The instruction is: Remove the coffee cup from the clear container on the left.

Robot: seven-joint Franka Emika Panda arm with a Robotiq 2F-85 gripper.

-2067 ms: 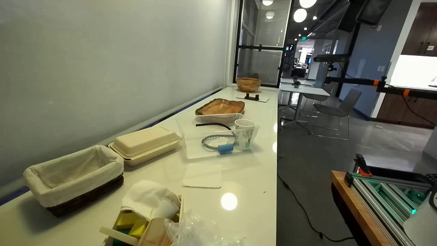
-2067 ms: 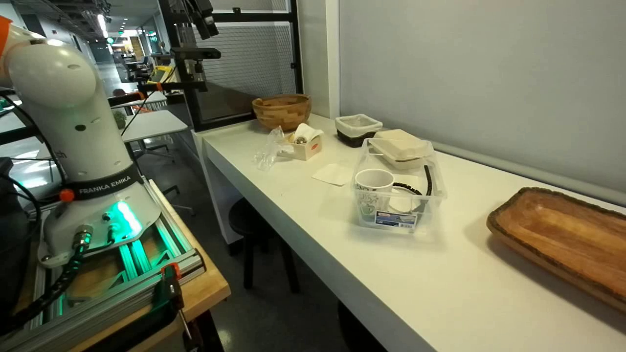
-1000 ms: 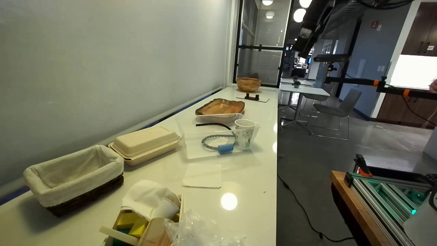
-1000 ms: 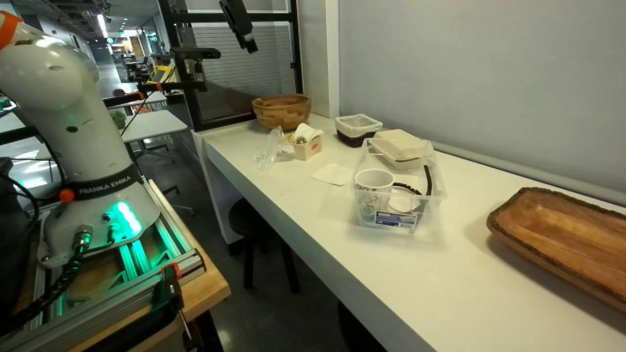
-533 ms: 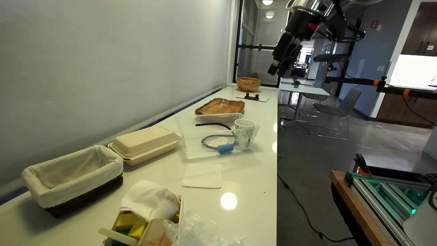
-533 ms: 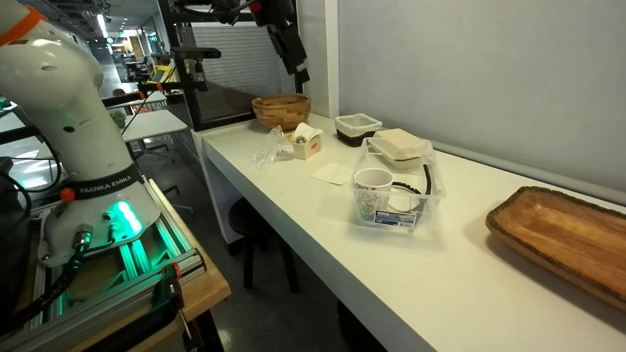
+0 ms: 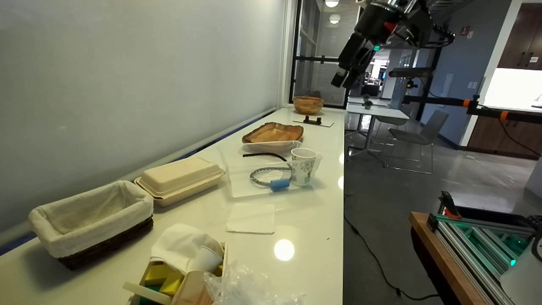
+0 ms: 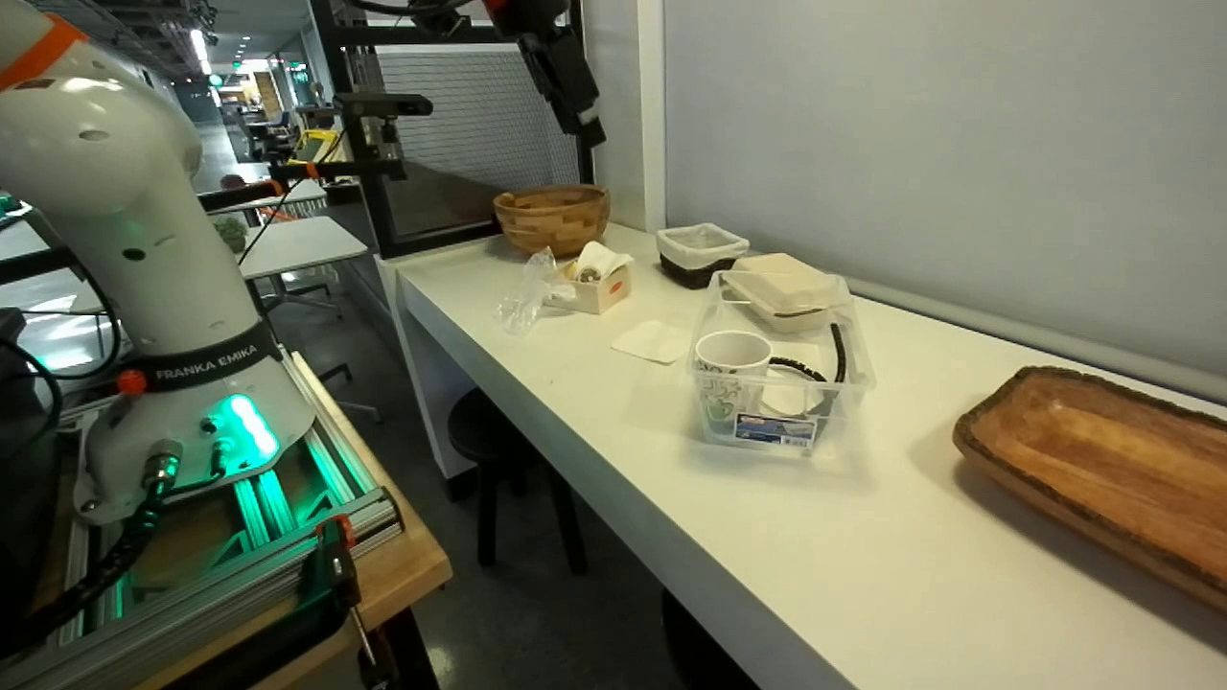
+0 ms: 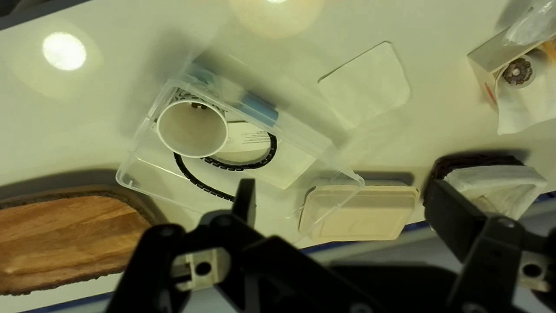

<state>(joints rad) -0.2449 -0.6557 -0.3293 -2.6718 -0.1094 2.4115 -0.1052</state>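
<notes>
The coffee cup, white paper with a grey pattern, stands upright inside the clear container, in an exterior view, in an exterior view and in the wrist view. The clear container is a transparent rectangular plastic box with a label, in both exterior views and the wrist view. The cup is near one corner, beside a black cable with a blue end. My gripper is open and empty, fingers wide apart. It hangs in the air, well above the counter, in both exterior views.
A wooden tray is on one side of the container. A beige foam box, a cloth-lined basket, a napkin, a box of small items and a plastic bag lie on the counter. A wooden bowl stands farther off.
My gripper has come down into both exterior views from above, toward the counter. Over the last half second it has barely moved. The cup and container stay put.
</notes>
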